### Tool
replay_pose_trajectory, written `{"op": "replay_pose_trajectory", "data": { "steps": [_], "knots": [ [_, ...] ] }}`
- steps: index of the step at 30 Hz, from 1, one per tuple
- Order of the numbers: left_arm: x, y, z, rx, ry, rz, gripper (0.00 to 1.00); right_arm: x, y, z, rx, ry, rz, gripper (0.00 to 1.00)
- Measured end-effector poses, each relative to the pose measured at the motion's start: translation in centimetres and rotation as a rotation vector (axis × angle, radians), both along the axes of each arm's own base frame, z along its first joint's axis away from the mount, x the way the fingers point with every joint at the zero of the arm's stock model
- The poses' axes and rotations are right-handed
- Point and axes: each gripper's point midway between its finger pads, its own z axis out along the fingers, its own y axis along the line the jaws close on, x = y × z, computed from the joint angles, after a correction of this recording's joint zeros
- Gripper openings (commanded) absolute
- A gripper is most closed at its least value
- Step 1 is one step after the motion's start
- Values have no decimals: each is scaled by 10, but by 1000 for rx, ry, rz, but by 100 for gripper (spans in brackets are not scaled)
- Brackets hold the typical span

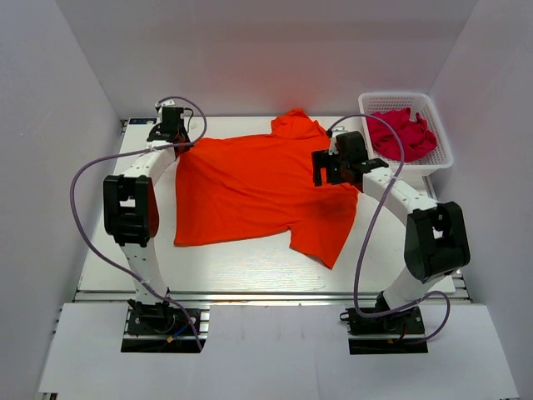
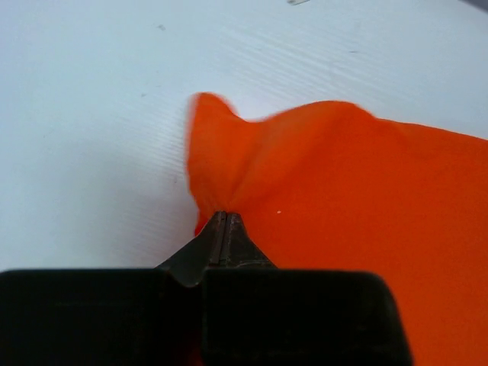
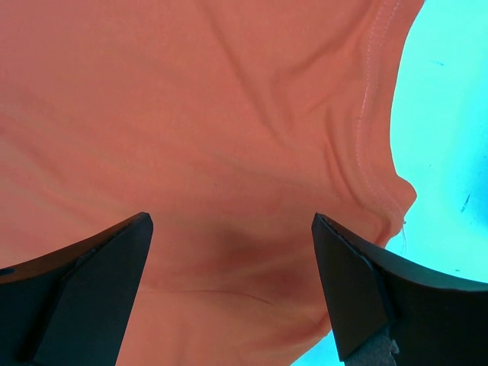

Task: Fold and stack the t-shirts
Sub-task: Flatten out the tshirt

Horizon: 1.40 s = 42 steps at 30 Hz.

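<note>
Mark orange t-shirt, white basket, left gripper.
orange t-shirt (image 1: pixel 250 187): top external, middle of torso.
white basket (image 1: pixel 396 96): top external, far rim.
left gripper (image 2: pixel 222 218): left wrist, tips of the shut jaws.

There was 1 orange t-shirt (image 1: pixel 258 187) and 1 table (image 1: pixel 233 267). There was 1 white basket (image 1: pixel 396 95), and the crimson garments (image 1: pixel 404 133) bunched in it were too tangled to count. There were 2 arms, the left arm (image 1: pixel 129 208) and the right arm (image 1: pixel 433 237). There were 2 grippers, the left gripper (image 2: pixel 223 217) and the right gripper (image 3: pixel 232 229), each with 2 fingers. There were 2 purple cables (image 1: pixel 72 190), 1 per arm.
</note>
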Motion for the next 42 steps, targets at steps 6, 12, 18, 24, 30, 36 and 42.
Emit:
{"op": "replay_pose_trajectory", "data": {
  "steps": [6, 12, 18, 24, 30, 36, 42],
  "knots": [
    [-9, -41, 17, -41, -62, -150, 0, -7, 3, 1, 27, -12, 17, 91],
    [-41, -133, -5, -86, -7, -433, 0, -21, 8, 0, 77, -12, 41, 91],
    [-93, -249, -11, -119, 25, -751, 0, -35, 8, 0, 116, -25, 45, 91],
    [-146, -311, -42, -114, 133, -922, 62, -38, 10, -3, 137, -26, 42, 91],
    [-159, -305, -49, -88, 189, -906, 100, -40, 12, 0, 158, -36, 47, 91],
    [-154, -277, -20, -56, 125, -810, 96, -39, 14, 1, 166, -41, 55, 91],
    [-138, -246, -14, -58, 118, -678, 73, -40, 14, 1, 167, -38, 56, 91]
  ]
}}
